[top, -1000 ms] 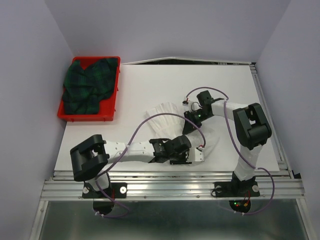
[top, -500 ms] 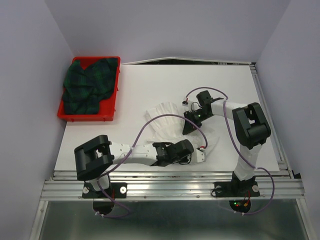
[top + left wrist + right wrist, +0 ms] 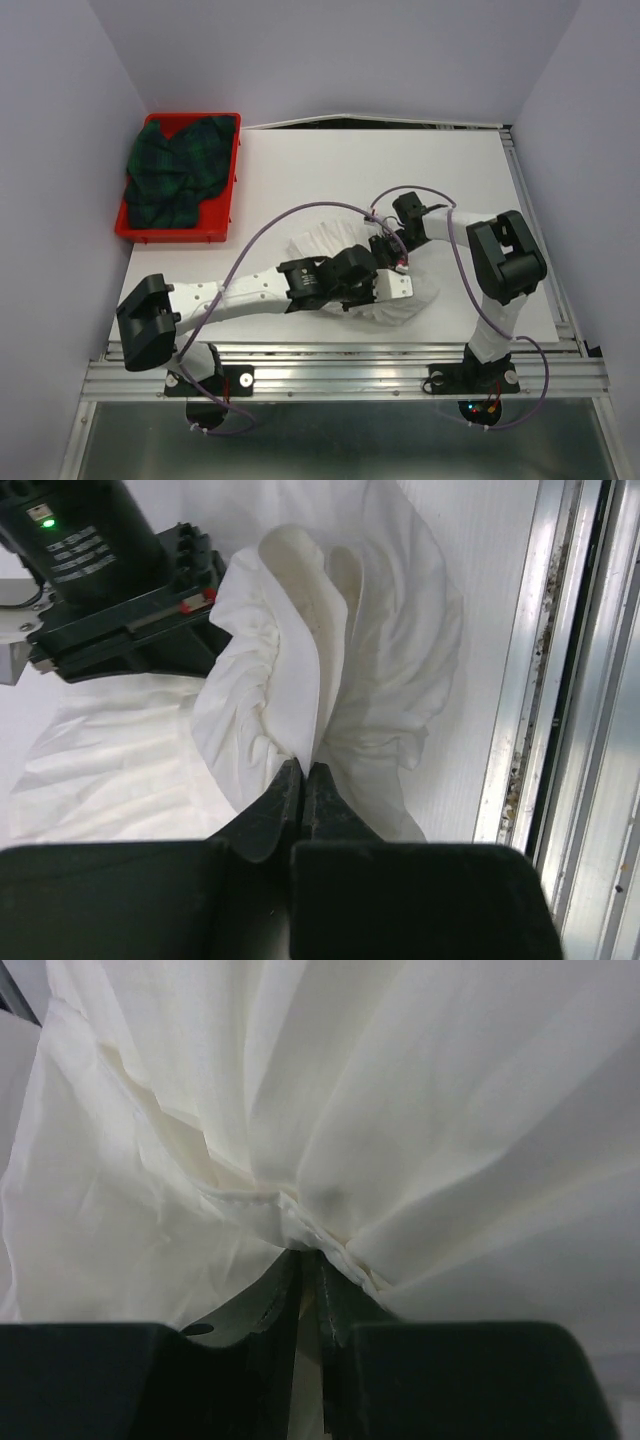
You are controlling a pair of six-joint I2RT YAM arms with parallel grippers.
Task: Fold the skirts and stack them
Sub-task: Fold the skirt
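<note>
1. A white table (image 3: 330,170) stands between pale lavender walls, with a metal rail (image 3: 340,355) along its near edge.
2. A red tray (image 3: 236,180) sits at the table's far left corner. The plaid skirt (image 3: 175,175) lies crumpled inside it and fills most of it.
3. The white skirt (image 3: 405,305) lies at the near middle of the table, close to the rail. Seen from above, its long axis runs on a slant from far left to near right, with the rounded ruffled edge at the near right end.
4. The left gripper (image 3: 303,770) has its fingers pressed together on a raised fold of the white skirt.
5. The right gripper (image 3: 305,1260) is also pinching the white skirt, at a stitched edge where the folds gather.
6. The top view shows both arms meeting over the cloth but hides the pinch points. The left wrist view shows the cloth bunched upward next to the right arm's black housing. The right wrist view shows almost nothing but cloth.
</note>
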